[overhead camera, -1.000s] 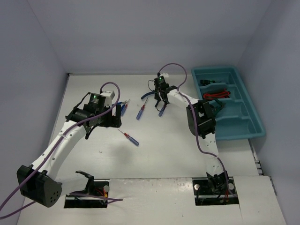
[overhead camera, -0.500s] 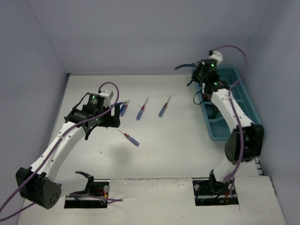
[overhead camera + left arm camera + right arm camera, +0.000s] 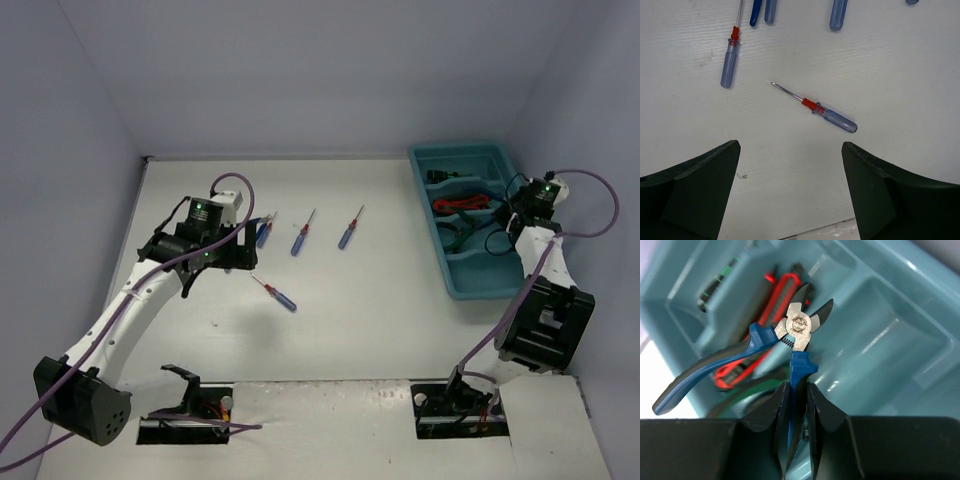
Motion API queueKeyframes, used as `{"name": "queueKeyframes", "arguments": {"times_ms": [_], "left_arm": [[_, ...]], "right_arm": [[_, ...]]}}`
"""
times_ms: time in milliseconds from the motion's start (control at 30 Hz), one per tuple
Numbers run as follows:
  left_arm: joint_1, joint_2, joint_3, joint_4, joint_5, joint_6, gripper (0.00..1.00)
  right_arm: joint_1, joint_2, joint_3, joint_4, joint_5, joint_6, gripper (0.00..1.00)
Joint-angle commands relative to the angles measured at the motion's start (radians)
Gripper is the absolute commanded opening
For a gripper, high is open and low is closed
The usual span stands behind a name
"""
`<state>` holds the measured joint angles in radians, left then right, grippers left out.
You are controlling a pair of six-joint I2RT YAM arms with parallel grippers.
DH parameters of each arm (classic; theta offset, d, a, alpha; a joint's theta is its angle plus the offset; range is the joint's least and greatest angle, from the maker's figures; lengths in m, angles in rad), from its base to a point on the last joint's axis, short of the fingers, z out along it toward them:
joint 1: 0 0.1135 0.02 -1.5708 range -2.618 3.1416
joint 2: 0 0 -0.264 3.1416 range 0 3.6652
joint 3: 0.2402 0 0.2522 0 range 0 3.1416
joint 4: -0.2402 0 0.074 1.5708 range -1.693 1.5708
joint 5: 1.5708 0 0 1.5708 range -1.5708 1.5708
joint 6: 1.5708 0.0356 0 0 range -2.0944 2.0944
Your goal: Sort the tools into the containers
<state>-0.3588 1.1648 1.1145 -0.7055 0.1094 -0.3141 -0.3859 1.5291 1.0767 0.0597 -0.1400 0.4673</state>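
My right gripper (image 3: 799, 390) is shut on one handle of blue-handled pliers (image 3: 799, 325) and holds them above the teal tray (image 3: 900, 315). The other handle hangs out to the left. Red-black utility knives (image 3: 742, 372) lie in the compartment below. In the top view the right gripper (image 3: 512, 215) is over the tray (image 3: 500, 290). My left gripper (image 3: 790, 150) is open and empty above a blue-handled screwdriver with a red collar (image 3: 826, 114), which also shows in the top view (image 3: 276, 294). Three more screwdrivers (image 3: 302, 236) lie in a row beyond it.
A second screwdriver (image 3: 730, 57) lies at the upper left of the left wrist view, with further blue handles (image 3: 838, 15) at the top edge. The tray's far compartment holds a black tool (image 3: 440, 178). Walls enclose the table on three sides.
The right arm has lifted the pliers from the middle of the table and swung right over the tray. The left arm has hardly moved.
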Motion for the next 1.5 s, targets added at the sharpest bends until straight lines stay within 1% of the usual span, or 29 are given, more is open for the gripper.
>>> {"name": "queueKeyframes", "arguments": {"times_ms": [0, 100, 267, 467, 533, 600, 633, 667, 767, 833, 900, 1033, 1200, 1333, 1467], "left_arm": [[0.007, -0.006, 0.006, 0.052, 0.013, 0.017, 0.81], [0.007, -0.012, 0.0, 0.059, 0.012, 0.015, 0.81], [0.007, -0.024, -0.015, 0.061, 0.006, 0.02, 0.81], [0.008, -0.028, -0.02, 0.061, 0.003, 0.02, 0.81], [0.009, -0.028, -0.017, 0.06, 0.0, 0.018, 0.81], [0.008, -0.027, -0.013, 0.06, 0.0, 0.015, 0.81], [0.008, -0.026, -0.009, 0.061, 0.0, 0.014, 0.81], [0.008, -0.024, -0.006, 0.061, 0.001, 0.014, 0.81], [0.008, -0.012, 0.003, 0.058, -0.001, 0.02, 0.81], [0.007, -0.004, 0.013, 0.058, -0.002, 0.023, 0.81], [0.008, 0.012, 0.024, 0.059, -0.001, 0.023, 0.81], [0.007, 0.051, 0.06, 0.061, -0.01, 0.029, 0.81], [0.023, 0.186, 0.162, 0.06, -0.03, 0.079, 0.8], [0.08, 0.372, 0.306, 0.06, 0.002, 0.129, 0.8], [0.141, 0.542, 0.425, 0.051, 0.06, 0.175, 0.79]], "right_arm": [[-0.048, 0.016, -0.015, 0.165, -0.114, 0.009, 0.0], [-0.062, 0.062, -0.016, 0.177, -0.144, -0.002, 0.0], [-0.073, 0.109, -0.001, 0.179, -0.142, -0.021, 0.0], [-0.077, 0.095, -0.034, 0.177, -0.113, -0.009, 0.09], [-0.08, 0.058, -0.051, 0.172, -0.081, -0.004, 0.14], [-0.08, 0.026, -0.06, 0.16, -0.054, 0.001, 0.23], [-0.081, 0.012, -0.062, 0.15, -0.046, 0.002, 0.33], [-0.082, 0.0, -0.062, 0.139, -0.038, 0.005, 0.4], [-0.082, -0.035, -0.048, 0.104, -0.023, 0.02, 0.54], [-0.081, -0.056, -0.025, 0.087, -0.032, 0.029, 0.59], [-0.078, -0.077, -0.005, 0.074, -0.059, 0.042, 0.62], [-0.066, -0.133, 0.029, 0.071, -0.095, 0.055, 0.62], [0.006, -0.197, 0.056, 0.071, -0.119, 0.048, 0.62], [0.105, -0.224, 0.046, 0.071, -0.151, 0.034, 0.63], [0.157, -0.23, 0.012, 0.072, -0.195, 0.027, 0.63]]}}
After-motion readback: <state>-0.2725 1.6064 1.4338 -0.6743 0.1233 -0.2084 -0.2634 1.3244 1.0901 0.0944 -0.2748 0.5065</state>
